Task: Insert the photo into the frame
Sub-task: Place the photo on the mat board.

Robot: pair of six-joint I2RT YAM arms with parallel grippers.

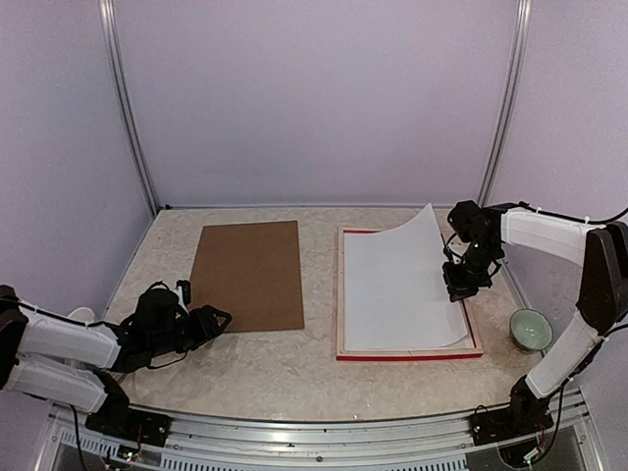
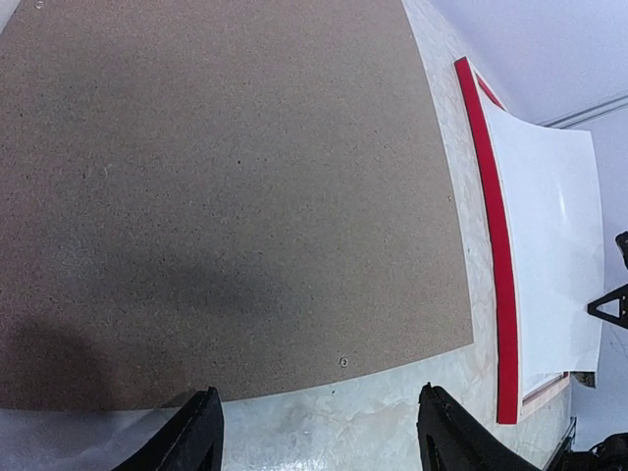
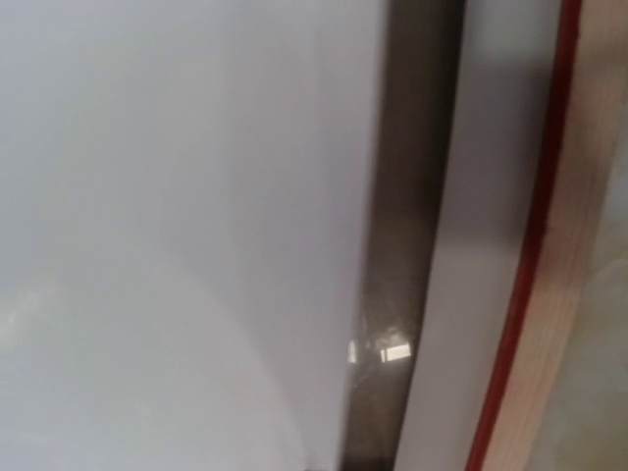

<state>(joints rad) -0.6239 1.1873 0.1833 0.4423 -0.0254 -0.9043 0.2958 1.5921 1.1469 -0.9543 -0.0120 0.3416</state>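
- Photo point(image 1: 397, 289) lies white side up inside the frame point(image 1: 407, 352), on the right half of the table point(image 1: 294, 368). Its far right corner curls up off the frame.
- Frame position: flat, pale wood upward, with red showing along the near bar.
- Right gripper point(image 1: 459, 283) sits at the photo's right edge with its jaws closed. They seem to pinch the sheet. Its wrist view is blurred and shows only white sheet, a dark strip, then the red edge and pale wood.
- Left gripper point(image 1: 218, 319) hangs low at the near edge of the brown board point(image 1: 247, 275), by its left corner. Its jaws stand apart with nothing between them, and the fingers point(image 2: 196, 437) frame a patch of table just short of the board.
- Board position: flat, left of the frame, with a strip of table between the two.
- Obstacle: a green bowl point(image 1: 530, 329) stands right of the frame's near right corner, apart from it and close to the right arm.
- Room for moving: a band of table runs from the board and frame to the near rail, and a narrower band lies behind them. The enclosure walls stand close on both sides.
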